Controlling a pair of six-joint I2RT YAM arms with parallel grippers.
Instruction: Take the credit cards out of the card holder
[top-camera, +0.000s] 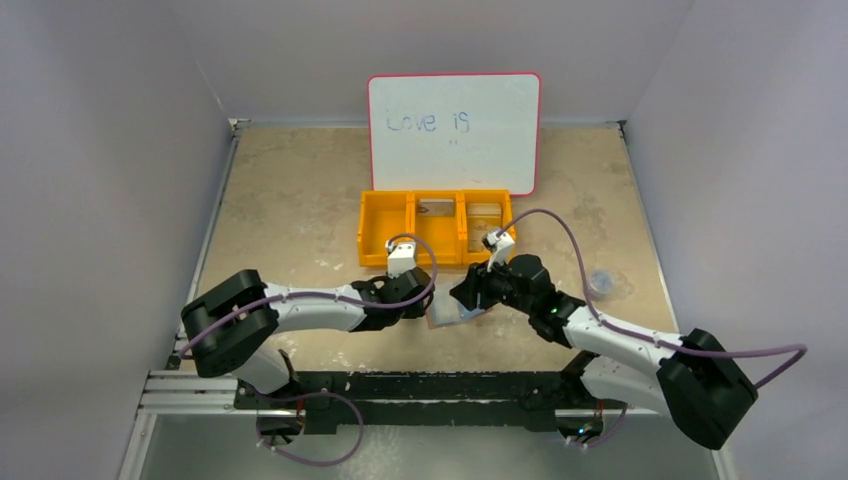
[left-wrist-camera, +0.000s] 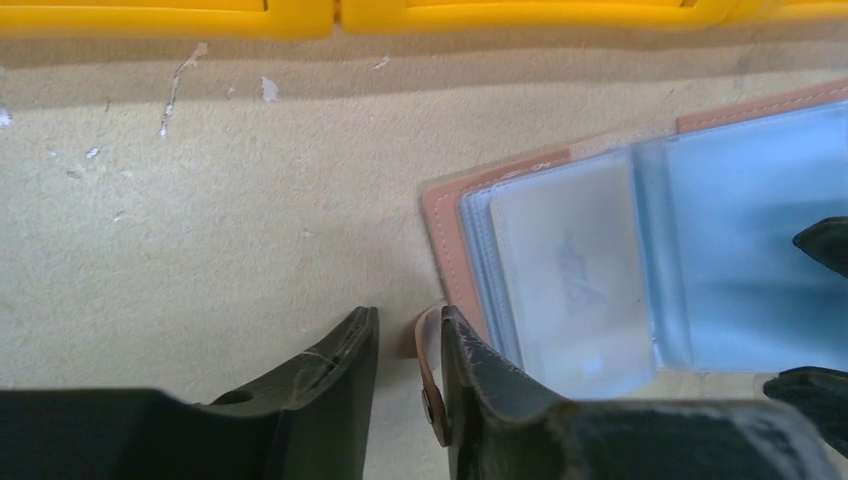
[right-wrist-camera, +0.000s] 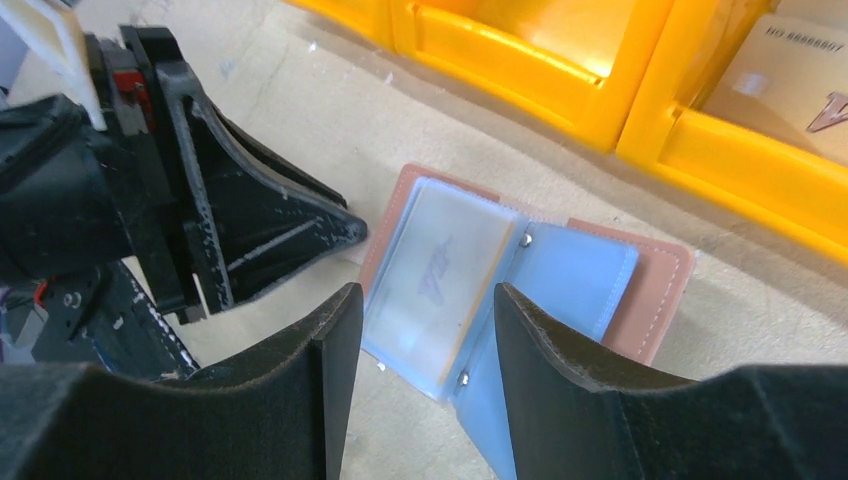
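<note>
**Open card holder (right-wrist-camera: 655, 290) awaits a careful pull**

The card holder lies open on the table (left-wrist-camera: 200, 250) before the orange tray (right-wrist-camera: 520, 50), a pale card (right-wrist-camera: 440, 270) in its clear sleeve (right-wrist-camera: 585, 275). The left gripper (left-wrist-camera: 408, 320), jaws narrowly parted, sits at its strap (left-wrist-camera: 430, 380); the right gripper (right-wrist-camera: 425, 297) hovers wide, empty. Light and slick, the holder likely slides: pin the cover, pinch the card's stiff edge.

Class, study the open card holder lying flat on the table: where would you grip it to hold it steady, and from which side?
Probably the brown snap tab on the card holder's left cover edge, approached from the left: it sticks out past the clear sleeves, while the rest lies flat.
</note>
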